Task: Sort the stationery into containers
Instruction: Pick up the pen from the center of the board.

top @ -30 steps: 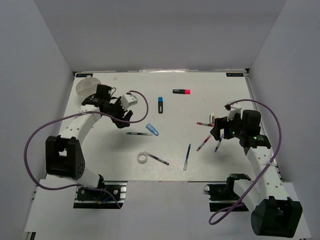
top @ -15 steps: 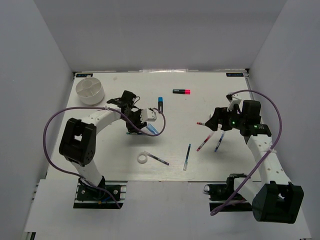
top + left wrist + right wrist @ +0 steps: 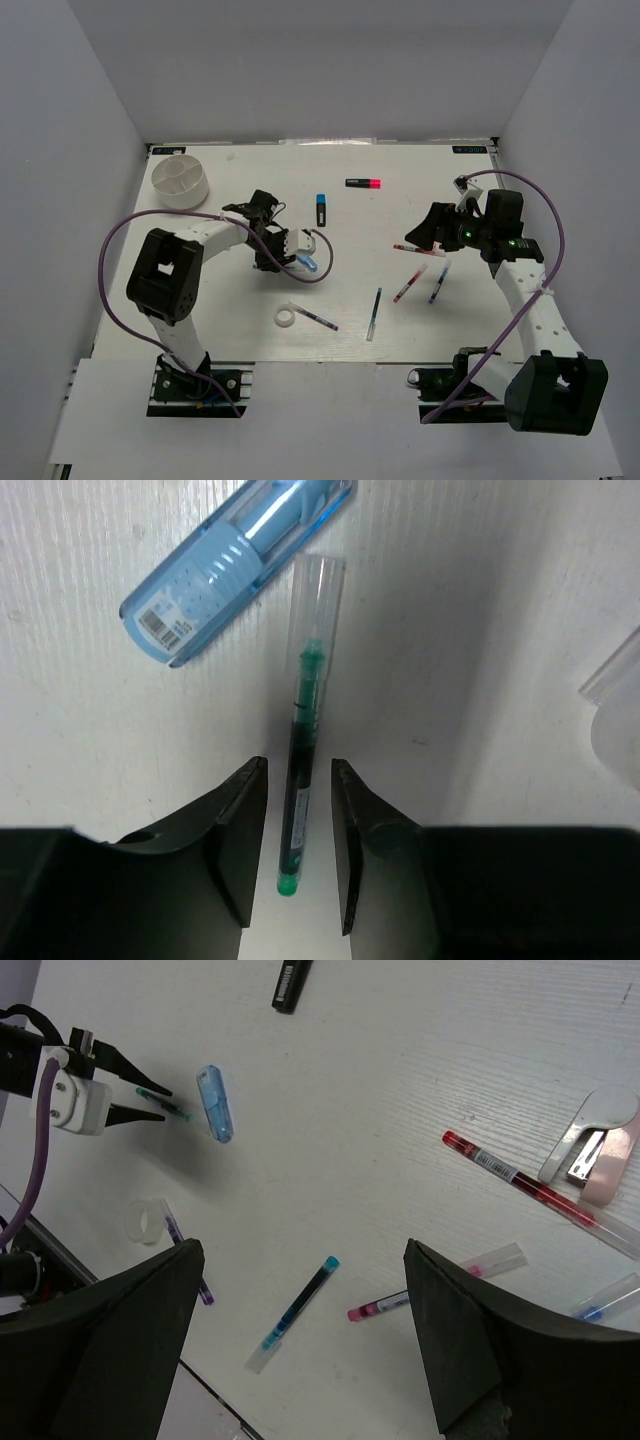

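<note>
Lying flat on the bench (image 3: 480,320), a thin green pen (image 3: 300,770) sat between the two fingers (image 3: 235,840) of the left pincer (image 3: 298,764), its green tip toward the wrist and its clear end pointing away. The fingers stood close on either side of the barrel with a sliver of bench showing on each side. As far as I could see, the pincer was narrowly open around the pen and had not closed on it.

Just past the pen's clear end lay the translucent blue tube (image 3: 235,565), slanted across. I could not tell whether the two touched.

Seen from above, all this was left of the bench's middle. The white tub (image 3: 186,196), round with dividers inside, stood well apart at the far left corner. Beyond the tube lay a black marker with a blue end (image 3: 321,209), and farther back a black marker with a pink end (image 3: 363,183). Toward the front edge were the white tape ring (image 3: 287,317), a purple-tipped pen (image 3: 318,320) just beside it, and a teal pen (image 3: 373,313) to their right.

Over on the right, the right pincer (image 3: 431,229) hung above the bench with its jaws spread wide and nothing between them. A red pen (image 3: 412,248) lay near it, and a reddish pen (image 3: 408,284) and a blue pen (image 3: 438,282) lay side by side a little nearer the front.
</note>
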`<action>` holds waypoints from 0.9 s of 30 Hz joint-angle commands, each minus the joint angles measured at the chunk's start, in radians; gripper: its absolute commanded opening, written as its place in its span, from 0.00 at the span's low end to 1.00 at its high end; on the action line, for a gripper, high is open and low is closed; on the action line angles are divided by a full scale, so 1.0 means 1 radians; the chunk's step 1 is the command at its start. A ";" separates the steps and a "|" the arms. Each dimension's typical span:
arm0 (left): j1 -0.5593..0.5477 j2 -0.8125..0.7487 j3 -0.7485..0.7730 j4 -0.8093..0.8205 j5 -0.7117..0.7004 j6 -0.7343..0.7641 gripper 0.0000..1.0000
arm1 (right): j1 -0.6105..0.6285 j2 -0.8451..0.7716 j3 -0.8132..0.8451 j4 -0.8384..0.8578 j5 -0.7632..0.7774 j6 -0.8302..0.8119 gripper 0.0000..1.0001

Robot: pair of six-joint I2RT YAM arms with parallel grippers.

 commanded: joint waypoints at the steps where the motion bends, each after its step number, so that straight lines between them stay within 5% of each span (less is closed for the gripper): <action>1: -0.039 -0.008 -0.002 0.006 -0.002 0.035 0.43 | -0.003 -0.001 0.018 0.043 -0.025 0.020 0.86; 7: -0.098 0.106 0.115 -0.142 -0.075 0.066 0.48 | -0.004 -0.007 0.007 0.042 -0.018 0.010 0.86; 27: -0.277 0.210 0.227 -0.144 -0.240 -0.032 0.52 | -0.006 -0.064 -0.025 0.013 0.008 -0.018 0.86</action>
